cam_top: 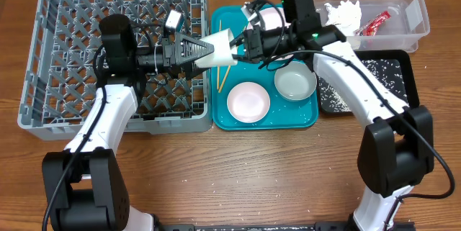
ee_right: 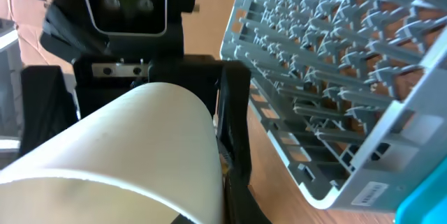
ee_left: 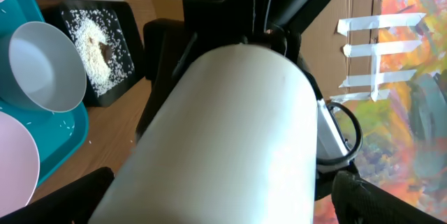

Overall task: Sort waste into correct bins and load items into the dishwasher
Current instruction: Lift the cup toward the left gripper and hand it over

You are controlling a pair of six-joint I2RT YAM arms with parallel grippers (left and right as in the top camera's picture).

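Note:
A small white cup [cam_top: 220, 50] hangs in the air between the dishwasher rack [cam_top: 65, 58] and the teal tray [cam_top: 310, 119]. Both grippers are at it. My left gripper [cam_top: 202, 50] is open around its base end, and the cup fills the left wrist view [ee_left: 230, 140]. My right gripper [cam_top: 241, 42] grips its rim end, seen in the right wrist view [ee_right: 119, 147]. On the teal tray lie the white plate [cam_top: 248, 101], the white bowl [cam_top: 295, 83], the chopsticks [cam_top: 222, 76] and a smaller dish [cam_top: 270, 19], partly hidden by my right arm.
The clear tub [cam_top: 414, 15] at the back right holds the crumpled napkin [cam_top: 344, 14] and the red wrapper [cam_top: 376, 22]. The black tray [cam_top: 400, 65] below it holds rice grains [cam_top: 335, 98] and a brown scrap [ee_left: 105, 51]. The rack's corner shows in the right wrist view [ee_right: 335, 77].

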